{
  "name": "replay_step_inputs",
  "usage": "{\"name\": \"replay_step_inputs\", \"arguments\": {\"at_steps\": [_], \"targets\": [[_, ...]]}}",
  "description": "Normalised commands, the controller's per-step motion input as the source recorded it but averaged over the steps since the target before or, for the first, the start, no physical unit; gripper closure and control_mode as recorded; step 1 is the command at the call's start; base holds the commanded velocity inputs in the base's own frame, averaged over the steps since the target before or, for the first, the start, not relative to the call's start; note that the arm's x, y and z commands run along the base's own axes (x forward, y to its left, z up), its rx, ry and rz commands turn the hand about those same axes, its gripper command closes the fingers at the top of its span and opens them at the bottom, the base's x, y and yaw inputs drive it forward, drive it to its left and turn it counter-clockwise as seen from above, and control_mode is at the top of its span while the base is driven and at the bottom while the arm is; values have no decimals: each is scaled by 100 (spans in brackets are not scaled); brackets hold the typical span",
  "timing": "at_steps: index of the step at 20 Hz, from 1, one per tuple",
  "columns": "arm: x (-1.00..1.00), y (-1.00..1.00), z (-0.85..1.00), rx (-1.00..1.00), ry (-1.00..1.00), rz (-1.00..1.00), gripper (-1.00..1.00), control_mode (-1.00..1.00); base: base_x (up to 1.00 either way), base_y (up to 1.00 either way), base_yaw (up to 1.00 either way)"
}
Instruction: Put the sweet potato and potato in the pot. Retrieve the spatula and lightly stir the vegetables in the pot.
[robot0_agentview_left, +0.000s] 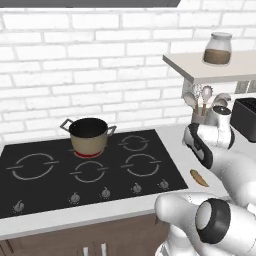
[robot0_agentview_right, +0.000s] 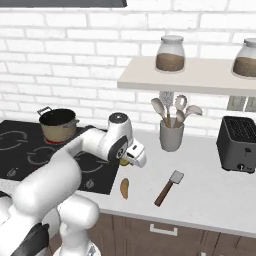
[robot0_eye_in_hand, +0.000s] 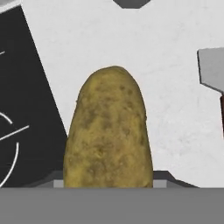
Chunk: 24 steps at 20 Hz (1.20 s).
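Filling the middle of the hand view, the potato (robot0_eye_in_hand: 107, 131) is a brownish-yellow, speckled oval standing lengthwise between the claw's dark tips, its lower end cut off by the bottom of the view. In the right base view the claw (robot0_agentview_right: 128, 160) hangs just above the desk (robot0_agentview_right: 200, 190) beside the cooktop's right edge, and a bit of that yellow-brown skin peeks out beneath the white hand; the claw looks closed around the potato.

On the desk just in front of the claw lies the sweet potato (robot0_agentview_right: 124, 188), a slim orange-brown piece near the desk's front edge. To its right rests the spatula (robot0_agentview_right: 169, 188), grey squarish blade pointing toward the wall and reddish-brown handle angled toward the front. The pot (robot0_agentview_left: 89, 135) sits on the back burner of the black cooktop (robot0_agentview_left: 50, 175), tan body, dark inside, two thin loop handles, with a red glow at its base. It stands well apart from the claw.

Behind the spatula a grey utensil holder (robot0_agentview_right: 171, 134) carries spoons and ladles, a dark toaster (robot0_agentview_right: 239, 144) stands to the right, and jars (robot0_agentview_right: 170, 53) rest on the shelf (robot0_agentview_right: 190, 80) above.
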Motion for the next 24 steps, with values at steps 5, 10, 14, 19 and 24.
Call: {"name": "replay_step_inputs", "arguments": {"at_steps": [5, 10, 14, 19, 24], "targets": [[9, 89, 100, 0, 1, 34, 100, -100, 0, 0, 0], [28, 100, 76, -1, 1, 37, 100, -100, 0, 0, 0], [31, 100, 22, -11, -1, 31, 100, -100, 0, 0, 0], [26, 100, 0, -17, -12, 20, 100, -100, 0, 0, 0], [27, 100, 0, -15, -11, 15, 100, -100, 0, 0, 0]]}}
